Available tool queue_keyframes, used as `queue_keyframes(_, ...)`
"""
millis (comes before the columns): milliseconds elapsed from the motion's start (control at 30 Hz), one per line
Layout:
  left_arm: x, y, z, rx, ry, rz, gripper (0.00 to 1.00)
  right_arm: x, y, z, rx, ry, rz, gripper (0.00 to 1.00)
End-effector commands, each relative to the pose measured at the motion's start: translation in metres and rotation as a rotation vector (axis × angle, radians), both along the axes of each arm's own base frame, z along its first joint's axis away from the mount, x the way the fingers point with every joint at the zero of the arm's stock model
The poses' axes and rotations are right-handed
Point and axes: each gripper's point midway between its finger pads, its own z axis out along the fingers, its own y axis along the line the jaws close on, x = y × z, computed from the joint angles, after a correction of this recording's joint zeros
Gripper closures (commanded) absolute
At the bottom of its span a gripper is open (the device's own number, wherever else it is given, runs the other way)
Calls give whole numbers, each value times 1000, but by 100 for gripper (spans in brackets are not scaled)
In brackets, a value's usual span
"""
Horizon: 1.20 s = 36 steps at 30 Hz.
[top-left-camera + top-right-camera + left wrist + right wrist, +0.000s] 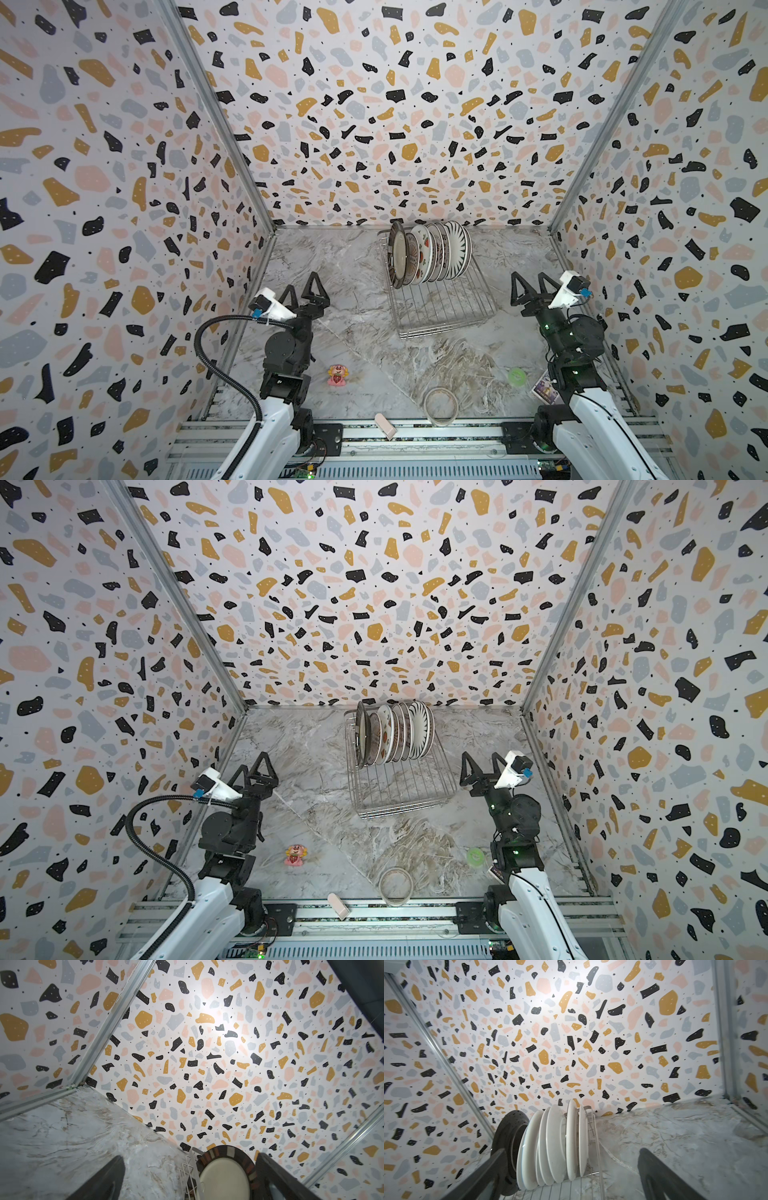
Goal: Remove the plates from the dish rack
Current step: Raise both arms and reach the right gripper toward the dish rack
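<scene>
Several plates [432, 253] [395, 733] stand on edge, packed together at the far end of the dish rack [444, 311] [399, 789], whose near half is bare wire. The leftmost plate [224, 1176] has a dark patterned rim and a cream centre; in the right wrist view its dark back [508, 1132] sits beside the white plate backs [552, 1142]. My left gripper [301, 282] [251, 762] [190, 1155] hovers open left of the rack, holding nothing. My right gripper [528, 276] [480, 756] [572, 1150] is open and empty to the rack's right.
Near the front lie a pink toy [337, 375], a green tape roll [516, 376], a translucent ring [441, 405], a pink block [385, 426] and a card [544, 390]. Terrazzo-patterned walls close in the marble table [332, 257] on three sides.
</scene>
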Motion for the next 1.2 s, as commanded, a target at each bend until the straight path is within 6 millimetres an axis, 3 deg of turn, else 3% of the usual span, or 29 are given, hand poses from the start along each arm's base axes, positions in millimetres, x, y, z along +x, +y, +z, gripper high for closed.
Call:
queue_keyframes(0, -21, 2, 11, -146, -133, -55, 0, -8, 3, 2, 128, -9, 57, 1)
queue_keyframes(167, -36, 3, 30, -146, -190, -63, 0, -27, 0, 16, 166, -147, 67, 1)
queue_keyframes(233, -35, -9, 38, -113, -194, -122, 0, -36, -1, 18, 184, -213, 76, 1)
queue_keyframes(333, -28, -31, 47, -84, -184, -242, 0, -20, 9, 21, 115, -143, 97, 1)
queue_keyframes(467, -21, -49, 49, -85, -188, -325, 0, 7, 40, 19, 38, -30, 161, 1)
queue_keyframes(700, -3, -82, 42, 41, -104, -350, 0, 58, 106, 8, -156, 199, 93, 1)
queue_keyframes(833, 10, -94, 32, 85, -32, -345, 1, 66, 156, 20, -228, 187, 119, 1)
queue_keyframes(967, 16, -115, 23, 98, -8, -399, 0, 83, 206, 16, -281, 229, 186, 1)
queue_keyframes(1167, 26, -112, 10, 85, 47, -336, 0, 116, 253, -2, -378, 326, 245, 4)
